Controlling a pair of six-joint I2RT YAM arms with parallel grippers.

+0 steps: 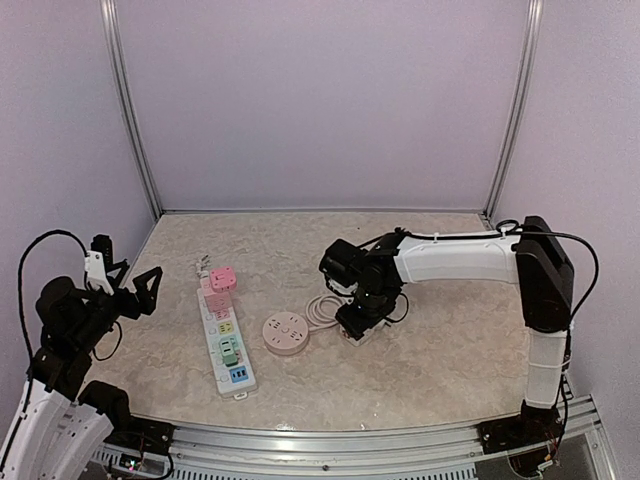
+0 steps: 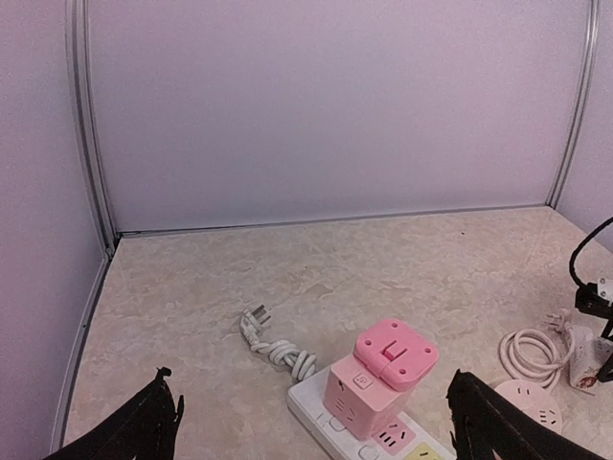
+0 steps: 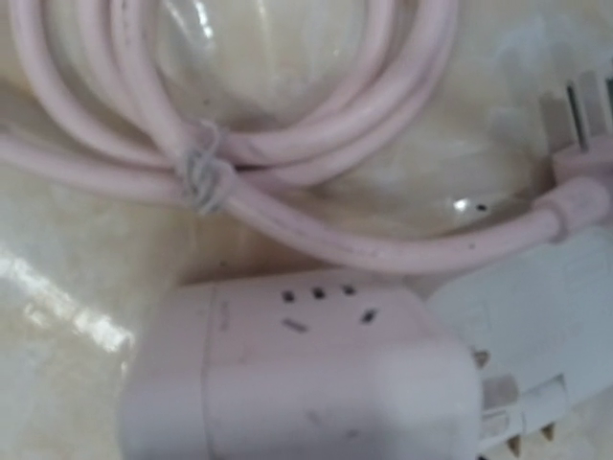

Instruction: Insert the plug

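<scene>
My right gripper [image 1: 358,322] is lowered onto a white blocky plug [image 1: 362,332] lying beside a coiled pale pink cable [image 1: 322,310]. In the right wrist view this plug [image 3: 306,383] fills the lower half, with metal prongs [image 3: 522,436] at its right end. My own fingers do not show there, so their state is unclear. The cable's small plug [image 3: 579,134] lies at the upper right. A white power strip [image 1: 228,345] with coloured sockets lies left of centre. My left gripper [image 1: 125,290] hovers open at the far left, holding nothing, its fingertips [image 2: 158,422] apart from the strip [image 2: 330,422].
A pink cube adapter [image 1: 221,279] sits in the strip's far end. A round pink socket [image 1: 286,332] lies between the strip and the coil. A knotted white cord with a plug [image 2: 273,345] trails from the strip's far end. Walls close the back and sides.
</scene>
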